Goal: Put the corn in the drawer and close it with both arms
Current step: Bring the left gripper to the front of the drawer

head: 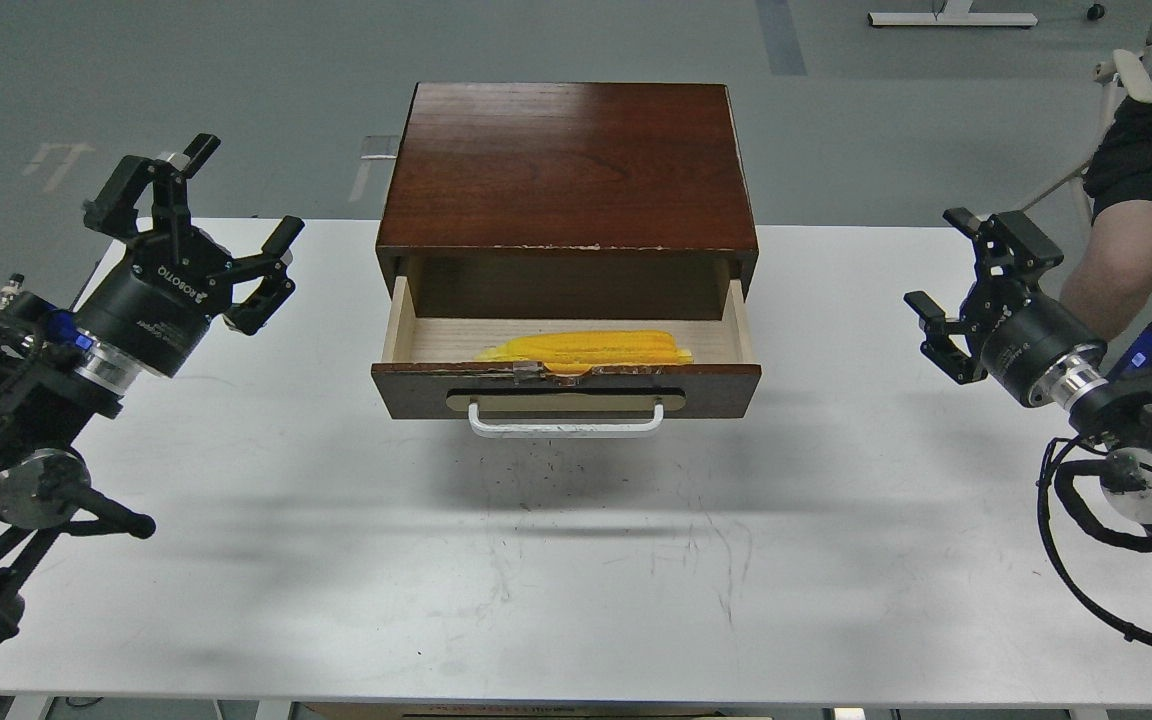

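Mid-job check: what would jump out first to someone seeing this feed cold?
The dark wooden cabinet at the table's center, its drawer pulled open with the yellow corn lying inside. Next, the two open tools flanking it, clear of everything: the left tool raised at the left edge, the right tool at the right edge.

Overall light: bright, even, diffuse, from overhead.
Shadows: a soft, broad shadow lies on the table point(576, 600) in front of the drawer point(568, 388); fainter bands run left and right.
Glare: mild sheen on the cabinet top point(566, 160).
Focus: sharp throughout; the drawer interior is dim.
Distortion: slight at edges.
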You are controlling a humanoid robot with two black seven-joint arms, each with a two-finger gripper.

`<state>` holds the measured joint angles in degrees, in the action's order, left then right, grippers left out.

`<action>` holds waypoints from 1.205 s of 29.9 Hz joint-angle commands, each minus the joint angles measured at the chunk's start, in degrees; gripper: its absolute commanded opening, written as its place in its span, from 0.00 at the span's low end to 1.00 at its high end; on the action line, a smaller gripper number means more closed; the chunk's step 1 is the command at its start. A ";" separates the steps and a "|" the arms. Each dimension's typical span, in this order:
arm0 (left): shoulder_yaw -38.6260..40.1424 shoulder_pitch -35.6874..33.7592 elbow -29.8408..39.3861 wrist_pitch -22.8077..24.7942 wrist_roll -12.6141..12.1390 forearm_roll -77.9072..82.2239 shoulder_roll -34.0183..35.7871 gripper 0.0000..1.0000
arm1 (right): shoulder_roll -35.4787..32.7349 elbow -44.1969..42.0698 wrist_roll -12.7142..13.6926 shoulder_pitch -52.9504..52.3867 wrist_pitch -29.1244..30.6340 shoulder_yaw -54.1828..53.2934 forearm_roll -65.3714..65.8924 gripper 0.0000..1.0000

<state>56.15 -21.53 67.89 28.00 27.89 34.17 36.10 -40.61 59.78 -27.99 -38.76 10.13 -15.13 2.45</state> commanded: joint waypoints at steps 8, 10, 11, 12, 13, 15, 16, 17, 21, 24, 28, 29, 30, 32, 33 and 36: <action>-1.39 -12.47 15.07 0.00 0.11 28.21 1.70 1.00 | 0.36 -0.36 -0.01 0.53 0.42 0.10 -0.08 1.00; -2.79 -14.40 19.89 0.00 0.11 35.84 0.56 1.00 | 0.36 -0.36 -0.01 0.53 0.42 0.18 -0.08 1.00; -3.32 -14.94 20.96 0.00 0.11 37.79 -0.05 1.00 | 0.36 -0.36 -0.01 0.53 0.42 0.27 0.01 1.00; -4.11 -15.29 21.93 0.00 0.11 39.64 -0.67 1.00 | 0.36 -0.45 -0.01 0.53 0.42 0.36 0.01 1.00; -6.30 -15.90 23.42 0.00 0.11 43.57 -2.07 1.00 | 0.36 -0.63 -0.01 0.53 0.42 0.53 0.01 1.00; -9.72 -17.04 24.39 0.00 0.11 50.25 -4.44 1.00 | 0.36 -0.71 -0.01 0.62 0.42 0.89 0.01 1.00; -11.75 -17.75 24.48 0.00 0.11 54.64 -6.28 1.00 | 0.36 -0.71 -0.01 0.71 0.42 1.06 0.01 1.00; -12.64 -17.84 24.49 0.00 0.11 56.51 -7.17 1.00 | 0.36 -0.71 -0.01 0.71 0.33 1.06 0.01 1.00; -16.94 -17.49 24.49 0.00 0.11 60.49 -9.72 0.94 | 0.27 -0.71 -0.01 1.50 0.33 1.06 0.09 1.00; -20.99 -17.40 24.49 0.00 0.11 61.28 -9.90 0.80 | 0.10 -0.71 -0.01 1.94 0.33 1.15 0.09 1.00; -24.95 -16.79 23.52 0.00 0.11 61.54 -9.82 0.40 | 0.10 -0.71 -0.01 2.20 0.42 1.15 0.09 1.00; -25.91 -16.09 22.74 0.00 0.11 61.20 -9.73 0.33 | 0.18 -0.71 -0.01 2.29 0.42 1.15 0.09 1.00; -26.27 -15.65 22.29 0.00 0.11 60.84 -9.55 0.30 | 0.18 -0.71 -0.01 2.29 0.42 1.15 0.09 1.00; -26.27 -14.07 21.42 0.00 0.11 60.32 -9.38 0.17 | 0.18 -0.71 -0.01 2.29 0.42 1.15 0.09 1.00; -26.27 -13.37 21.15 0.00 0.11 60.05 -9.29 0.10 | 0.27 -0.71 -0.01 2.29 0.42 1.15 0.09 1.00; -25.92 -10.03 19.31 0.00 0.11 58.30 -9.11 0.00 | 0.19 -0.71 -0.01 2.29 0.42 1.15 0.10 1.00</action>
<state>29.95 -34.27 88.86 27.99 27.99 93.94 26.86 -40.38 59.07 -28.01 -36.48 10.53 -13.96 2.56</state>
